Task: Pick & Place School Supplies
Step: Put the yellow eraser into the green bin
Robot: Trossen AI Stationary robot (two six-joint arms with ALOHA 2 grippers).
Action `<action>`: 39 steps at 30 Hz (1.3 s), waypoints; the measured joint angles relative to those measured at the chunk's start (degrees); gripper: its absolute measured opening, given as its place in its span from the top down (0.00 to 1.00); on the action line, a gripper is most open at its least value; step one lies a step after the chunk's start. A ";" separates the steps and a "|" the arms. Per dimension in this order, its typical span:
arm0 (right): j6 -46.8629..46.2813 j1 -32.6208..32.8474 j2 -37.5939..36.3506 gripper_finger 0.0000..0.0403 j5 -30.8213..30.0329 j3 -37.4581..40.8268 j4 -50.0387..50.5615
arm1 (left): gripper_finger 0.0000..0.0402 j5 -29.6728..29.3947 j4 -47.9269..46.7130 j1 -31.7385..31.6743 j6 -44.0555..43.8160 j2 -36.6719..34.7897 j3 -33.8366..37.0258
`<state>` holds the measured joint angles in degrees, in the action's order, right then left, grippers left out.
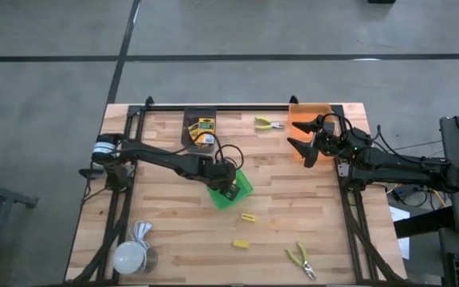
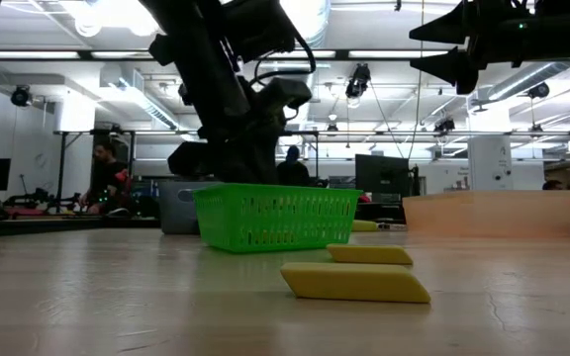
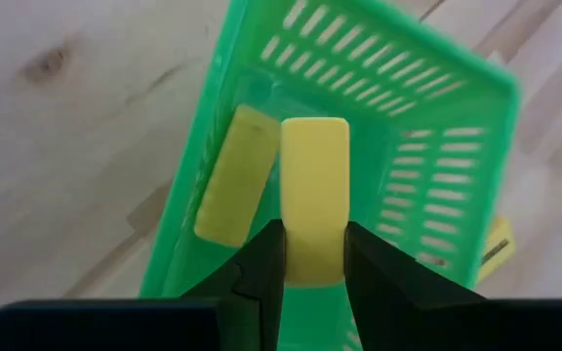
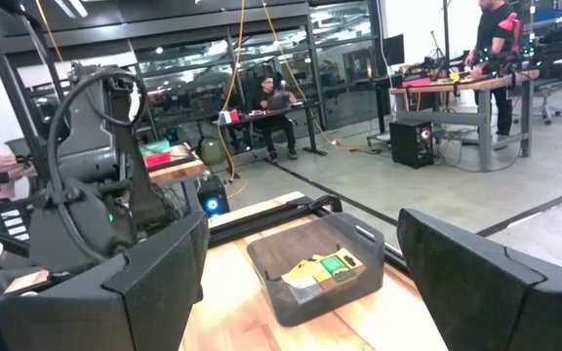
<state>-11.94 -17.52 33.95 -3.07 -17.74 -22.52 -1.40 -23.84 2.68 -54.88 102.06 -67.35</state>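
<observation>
Yellow and rectangular, the small flat block (image 3: 314,185) sits pinched between our left gripper's (image 3: 312,255) dark fingers, poised over the green slotted plastic basket (image 3: 447,185) so a release would drop it inside. A second yellow block (image 3: 232,175) already lies there, against the basket's wall. Our right gripper (image 1: 307,147) waits with fingers spread, empty, over the orange bin (image 1: 301,112). Two more blocks (image 1: 249,217) remain on the wooden table (image 1: 174,239).

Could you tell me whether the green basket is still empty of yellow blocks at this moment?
No: the left wrist view shows one yellow block already lying inside the green basket, while the left gripper holds a second block above it.
</observation>
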 joint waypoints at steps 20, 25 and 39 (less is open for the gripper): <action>0.00 0.02 0.01 0.19 0.00 0.00 0.00 | 0.76 2.43 -1.07 0.11 -1.75 0.72 -0.85; 0.00 0.00 -0.01 0.19 0.00 0.00 0.00 | 0.75 2.44 -1.06 0.11 -1.74 0.72 -0.85; 0.00 0.02 0.01 0.19 0.00 0.00 0.00 | 0.61 3.11 -0.61 0.11 -1.90 0.70 -0.83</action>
<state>-11.94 -17.50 33.95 -3.07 -17.74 -22.52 1.71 -24.45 2.79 -56.78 102.76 -68.18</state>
